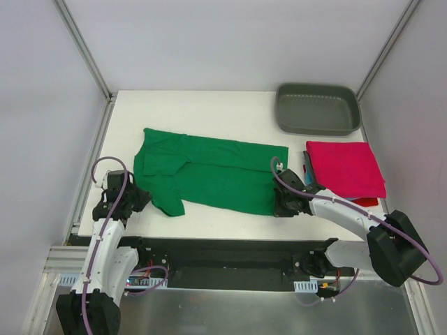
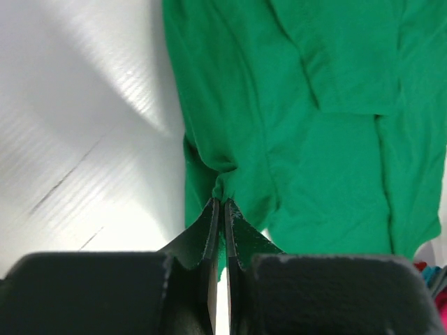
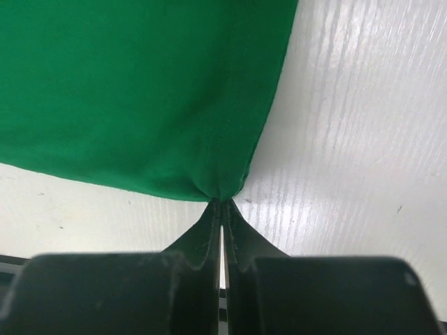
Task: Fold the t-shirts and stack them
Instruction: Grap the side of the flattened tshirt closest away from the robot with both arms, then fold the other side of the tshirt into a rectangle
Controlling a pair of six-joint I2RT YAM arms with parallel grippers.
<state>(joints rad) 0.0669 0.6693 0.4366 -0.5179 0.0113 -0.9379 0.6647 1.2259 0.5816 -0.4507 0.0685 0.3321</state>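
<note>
Green t-shirt [image 1: 216, 176], spread on table [image 1: 209, 112].
Left end effector [image 2: 221, 204] clenched on bunched edge at its tips; right end effector [image 3: 222, 202] likewise on corner.

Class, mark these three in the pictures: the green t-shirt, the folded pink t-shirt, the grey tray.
green t-shirt [image 1: 223, 178]: top external view, middle of its body.
pink t-shirt [image 1: 346, 167]: top external view, centre of its folded top.
grey tray [image 1: 316, 108]: top external view, its bare floor.
</note>
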